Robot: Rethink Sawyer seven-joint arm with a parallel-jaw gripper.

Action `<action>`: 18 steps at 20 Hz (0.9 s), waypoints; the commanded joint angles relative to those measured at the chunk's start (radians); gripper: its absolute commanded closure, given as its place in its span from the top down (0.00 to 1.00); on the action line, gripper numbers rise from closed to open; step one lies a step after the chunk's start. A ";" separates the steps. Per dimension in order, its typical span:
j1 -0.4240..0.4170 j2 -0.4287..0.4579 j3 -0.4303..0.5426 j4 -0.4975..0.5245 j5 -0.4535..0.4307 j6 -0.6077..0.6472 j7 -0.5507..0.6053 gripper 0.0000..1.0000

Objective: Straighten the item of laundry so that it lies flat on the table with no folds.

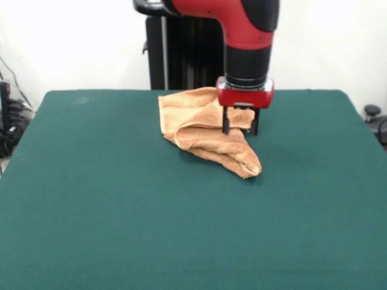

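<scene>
Orange terry cloth, the towel (pixel 205 130), lies bunched and folded over itself a little above the centre of the frame, on the green felt worktop (pixel 91 211). One end runs down and to the right into a rolled point; the other spreads wider toward the upper left. It is far from flat, so the straightening looks to be at an early stage, with most of the work undone.

The step in hand seems to be taking hold of a layer at the towel's upper right part. The tool (pixel 240 128) has its two dark fingers (pixel 225 124) spread apart, their tips down at the cloth with a fold showing between them; whether they touch it is hard to tell.

The next move probably calls for closing on one layer only, then drawing it outward, away from the heap, low over the worktop so that the fold opens rather than the whole bundle sliding along.

The red and black arm (pixel 248 36) comes down from the top of the frame, its wrist pointing straight down over the towel.
</scene>
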 commanded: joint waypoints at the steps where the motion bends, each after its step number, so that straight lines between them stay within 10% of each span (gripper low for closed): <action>1: -0.021 0.008 0.049 -0.109 -0.041 0.145 0.066 1.00; 18: -0.121 0.026 0.071 -0.162 -0.151 0.167 0.040 1.00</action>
